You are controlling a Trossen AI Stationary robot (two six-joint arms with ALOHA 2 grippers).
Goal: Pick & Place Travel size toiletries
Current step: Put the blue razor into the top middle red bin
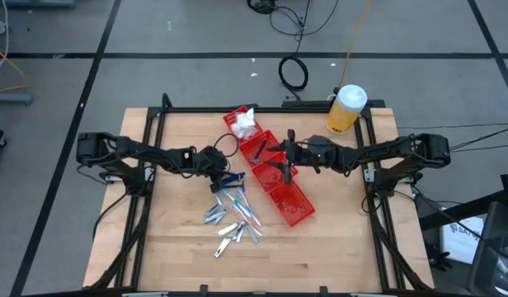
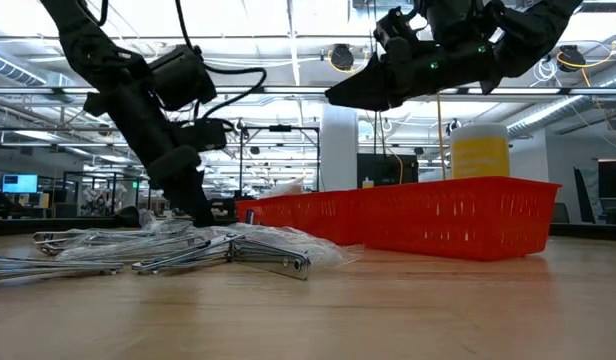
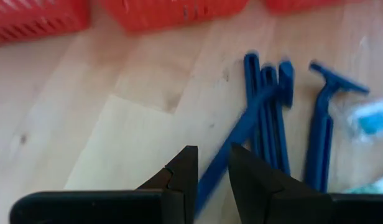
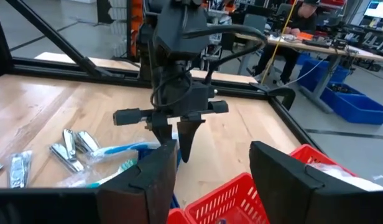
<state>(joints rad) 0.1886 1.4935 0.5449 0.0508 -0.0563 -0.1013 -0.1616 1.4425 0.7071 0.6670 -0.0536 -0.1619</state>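
1. while the left gripper [image 3: 209,180] sits low on the table at the far edge of the toiletry pile, its fingers stand narrow around the handle of a blue razor [image 3: 232,146], which runs straight between the two pads; it is not gripped yet, as the fingers are still part open.
2. more blue razors [image 3: 269,106] lie side by side just beyond it on the bare wood, and another [image 3: 322,124] lies a little apart beside a clear-wrapped toothbrush [image 3: 369,118].
3. the rest of the pile, silvery nail clippers [image 4: 70,149] and wrapped sticks [image 1: 246,213], is spread on the table [image 1: 336,239] beside the row of red bins [image 1: 275,177].
4. white packets [image 1: 244,124] already fill the far bin, and a blue piece [image 1: 259,151] lies in the next one.
5. the right gripper [image 4: 207,171] hangs above the red bins with its fingers wide and nothing between them.
6. these razors should be very light, stiff and slick plastic, so a hold at mid-handle is best, clear of the head; a thin handle may pivot in the pads if taken near one end.
7. the wrapped sticks will likely be slippery and crinkly, the clippers small, hard and flat on the wood.
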